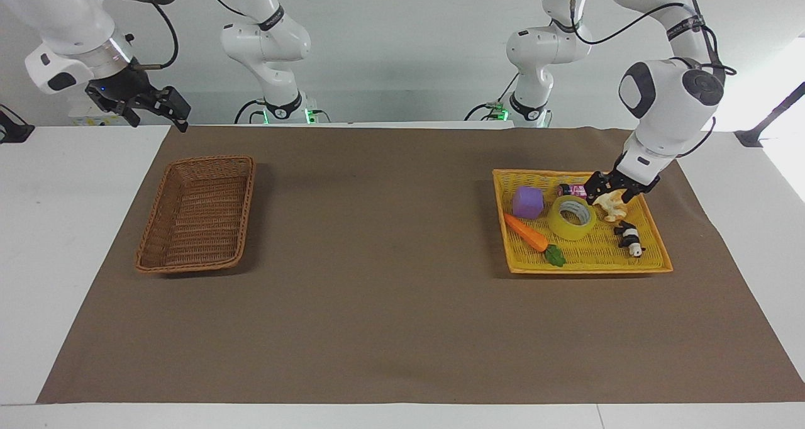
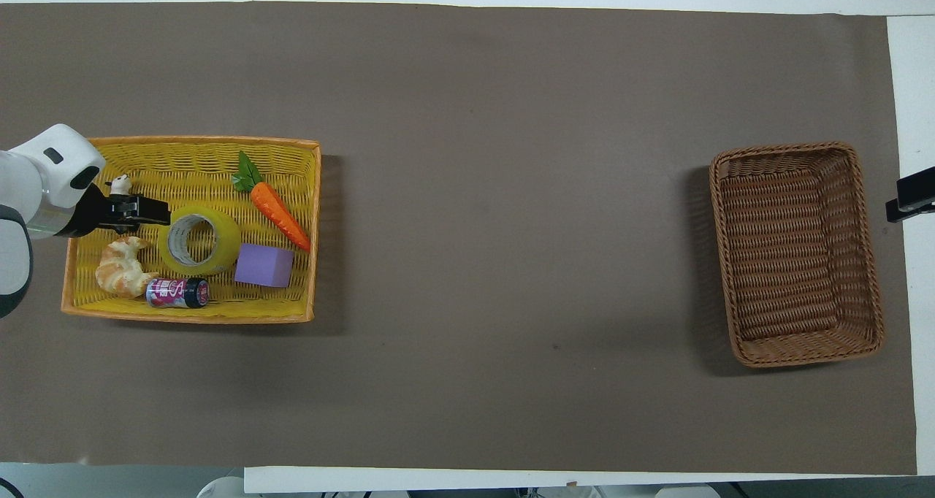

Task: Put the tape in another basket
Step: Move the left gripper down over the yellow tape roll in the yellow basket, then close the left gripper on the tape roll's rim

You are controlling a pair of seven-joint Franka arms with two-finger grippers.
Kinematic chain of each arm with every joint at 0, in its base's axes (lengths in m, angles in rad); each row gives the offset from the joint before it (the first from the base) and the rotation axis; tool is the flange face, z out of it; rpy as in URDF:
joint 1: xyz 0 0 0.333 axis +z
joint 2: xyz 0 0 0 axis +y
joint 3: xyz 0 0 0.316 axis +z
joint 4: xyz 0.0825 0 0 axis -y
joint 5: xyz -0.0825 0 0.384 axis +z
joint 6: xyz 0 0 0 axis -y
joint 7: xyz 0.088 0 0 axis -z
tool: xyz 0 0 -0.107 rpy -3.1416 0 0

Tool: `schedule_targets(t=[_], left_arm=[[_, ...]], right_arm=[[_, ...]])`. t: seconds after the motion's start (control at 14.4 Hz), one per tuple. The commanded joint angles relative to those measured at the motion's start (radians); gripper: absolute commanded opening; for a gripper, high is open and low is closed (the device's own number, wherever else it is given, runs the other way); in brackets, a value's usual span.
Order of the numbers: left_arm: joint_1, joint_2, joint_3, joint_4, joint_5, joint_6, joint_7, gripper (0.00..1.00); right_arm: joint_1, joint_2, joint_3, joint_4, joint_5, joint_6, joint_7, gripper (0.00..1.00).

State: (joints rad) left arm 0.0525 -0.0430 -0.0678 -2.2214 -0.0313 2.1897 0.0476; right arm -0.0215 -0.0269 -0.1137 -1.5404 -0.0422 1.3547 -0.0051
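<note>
**Q:** What does each container hold?

**A:** The bright yellow woven basket sits on the brown mat toward the left arm's end of the table. It holds the wide roll of translucent yellow packing tape, lying flat near the basket's middle. A purple foam cube and an orange toy carrot with green leaves lie beside the tape. A toy croissant, a small pink-labelled can and a black-and-white panda figure are also in this basket. The rectangular brown woven wicker basket stands toward the right arm's end, well apart, with only its weave showing inside.

**Q:** Where are the tools, and what is their state?

**A:** The left tool hangs low over the yellow basket, above the croissant and just beside the tape. Its fingers stand apart and grasp nothing. The right tool waits over the table's edge near the brown basket, fingers spread, holding nothing.
</note>
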Motion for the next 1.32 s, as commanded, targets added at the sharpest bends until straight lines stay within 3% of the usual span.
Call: schedule_targets(t=[0.0,0.21,1.25], left_arm=[[0.007,0.035,-0.003,-0.03,-0.002,0.08,0.02,0.95],[0.001,0.066,-0.004,-0.038,-0.002,0.096,0.018,0.95],[-0.008,0.06,-0.006,-0.112,-0.002,0.137,0.024,0.92]], right_arm=[[-0.012,-0.018,0.008,-0.017,-0.004,-0.005,-0.026,1.0],[-0.012,-0.018,0.008,-0.017,-0.004,-0.005,-0.026,1.0],[-0.012,-0.018,0.008,-0.017,-0.004,-0.005,-0.026,1.0]])
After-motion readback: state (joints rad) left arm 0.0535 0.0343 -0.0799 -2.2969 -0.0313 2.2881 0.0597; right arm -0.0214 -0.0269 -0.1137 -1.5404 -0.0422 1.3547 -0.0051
